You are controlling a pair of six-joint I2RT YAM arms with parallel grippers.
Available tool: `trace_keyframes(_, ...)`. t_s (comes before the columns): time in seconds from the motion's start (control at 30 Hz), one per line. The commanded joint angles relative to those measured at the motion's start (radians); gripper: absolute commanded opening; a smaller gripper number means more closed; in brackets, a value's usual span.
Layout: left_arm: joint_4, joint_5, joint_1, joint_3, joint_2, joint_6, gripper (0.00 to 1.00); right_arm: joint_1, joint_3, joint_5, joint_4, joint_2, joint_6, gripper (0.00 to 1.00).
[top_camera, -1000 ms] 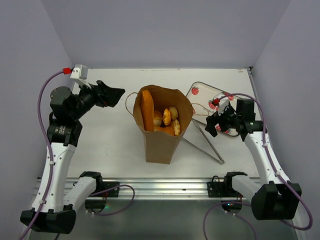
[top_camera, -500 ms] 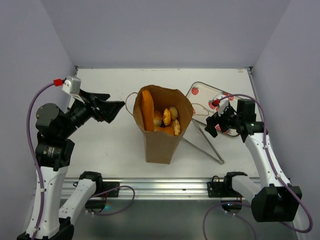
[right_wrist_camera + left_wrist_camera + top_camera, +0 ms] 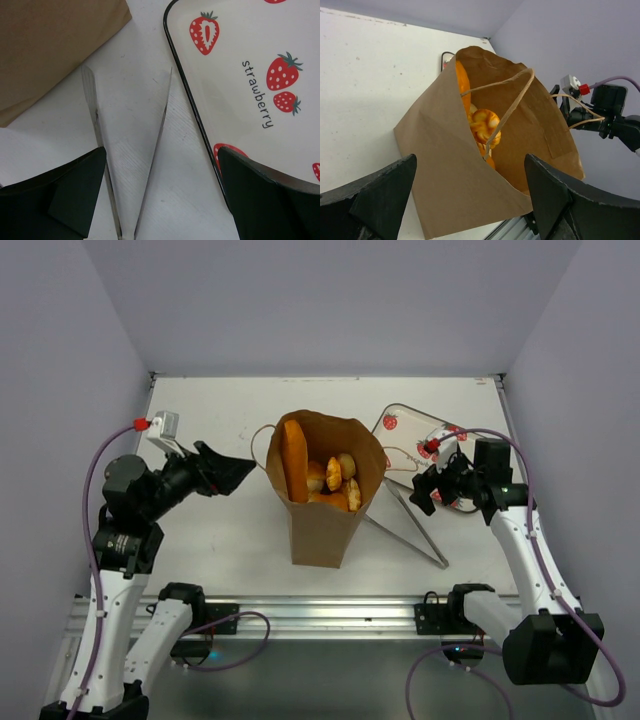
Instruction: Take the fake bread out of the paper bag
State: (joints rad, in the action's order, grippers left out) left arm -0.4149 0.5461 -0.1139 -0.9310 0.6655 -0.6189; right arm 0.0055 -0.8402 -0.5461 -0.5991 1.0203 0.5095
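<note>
Fake bread (image 3: 485,125) inside paper bag (image 3: 445,175), ahead of wide empty left jaws; right jaws wide above tongs (image 3: 94,107).

Brown paper bag (image 3: 322,520). Shiny orange-gold fake bread (image 3: 294,458). White tray (image 3: 240,30) with red strawberries and black edge. Silver tongs (image 3: 90,90). White table (image 3: 220,540).

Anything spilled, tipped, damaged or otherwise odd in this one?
Nothing serious. The paper bag stands upright with the fake bread inside, and the tongs lie flat beside the strawberry tray. One small oddity: a string handle sticks out from the bag's left side, where it might get in the way of reaching in.
</note>
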Motion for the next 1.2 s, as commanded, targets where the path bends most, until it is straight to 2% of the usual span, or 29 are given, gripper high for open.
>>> trace_keyframes(0.0, -0.015, 0.006, -0.006, 0.003, -0.007, -0.054, 0.92, -0.001, -0.028, -0.035, -0.005, -0.012, 0.014, 0.99)
trace_keyframes(0.27, -0.016, -0.029, -0.032, 0.017, 0.028, -0.071, 0.9, -0.001, -0.028, -0.035, -0.005, -0.009, 0.012, 0.99)
trace_keyframes(0.83, -0.013, -0.354, -0.312, -0.081, 0.212, -0.062, 0.86, -0.001, -0.025, -0.037, -0.007, 0.0, 0.014, 0.99)
trace_keyframes(0.9, -0.019, -0.4, -0.345, -0.1, 0.242, -0.053, 0.8, -0.001, -0.026, -0.038, -0.007, 0.001, 0.012, 0.99)
trace_keyframes(1.07, -0.051, -0.488, -0.406, -0.135, 0.296, -0.036, 0.59, -0.001, -0.025, -0.035, -0.007, 0.003, 0.014, 0.99)
trace_keyframes(1.17, -0.062, -0.54, -0.455, -0.144, 0.319, -0.031, 0.54, -0.001, -0.025, -0.035, -0.007, 0.004, 0.014, 0.99)
